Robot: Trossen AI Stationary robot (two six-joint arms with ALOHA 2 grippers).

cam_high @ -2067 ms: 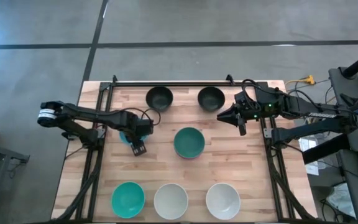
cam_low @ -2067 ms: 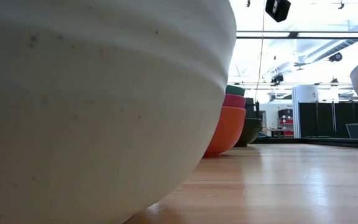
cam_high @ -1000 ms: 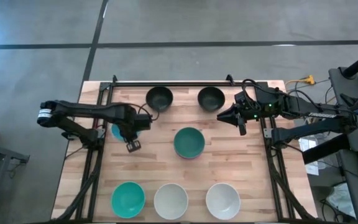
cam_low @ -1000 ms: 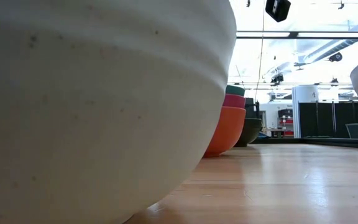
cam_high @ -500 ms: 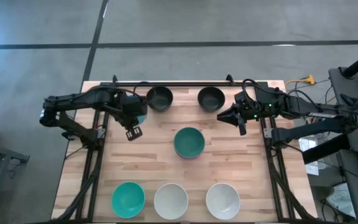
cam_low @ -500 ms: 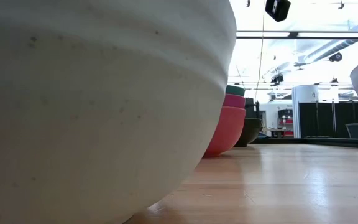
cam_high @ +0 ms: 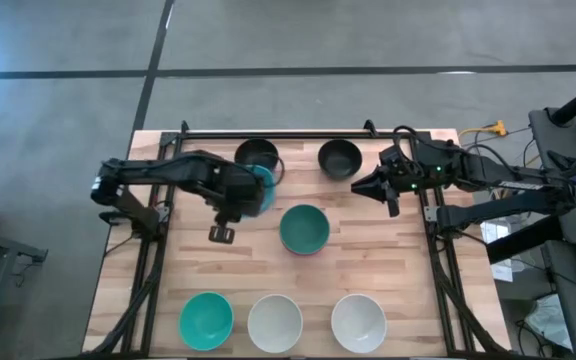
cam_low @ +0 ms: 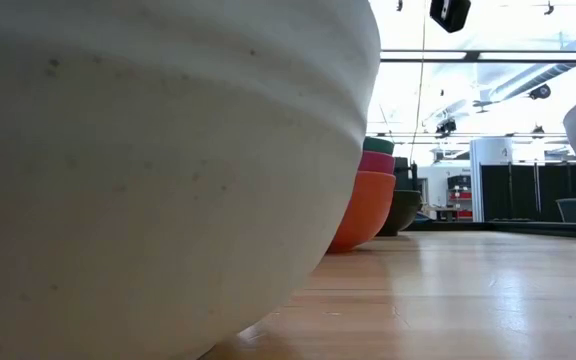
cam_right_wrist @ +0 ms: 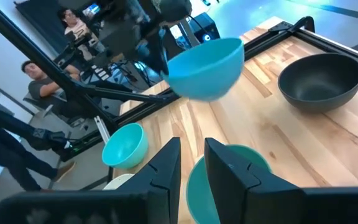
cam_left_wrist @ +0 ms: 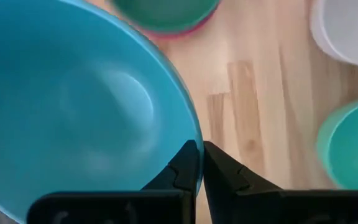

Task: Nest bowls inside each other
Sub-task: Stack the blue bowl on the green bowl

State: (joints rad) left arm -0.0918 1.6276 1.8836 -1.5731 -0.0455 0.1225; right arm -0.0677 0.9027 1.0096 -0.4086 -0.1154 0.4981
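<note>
Blue plastic, round and shallow: that is the bowl my left gripper has pinched by the rim, one finger inside and one outside, carrying it in the air between the left black bowl at the far edge and the stack in the middle of the wooden table. From the right wrist camera the blue bowl hangs clear of the boards.

I judge this to be the carry step: one bowl lifted and travelling toward the stack. That stack shows a teal-green bowl on top, and from table height a magenta bowl and a red one under it.

Next I need to bring the blue bowl level over the teal-green mouth, centre it, lower until it seats, then release the rim.

My right gripper waits near the right black bowl, fingers slightly apart, I think, holding nothing.

Along the near edge sit a second teal-green bowl and two white bowls, not yet nested.
</note>
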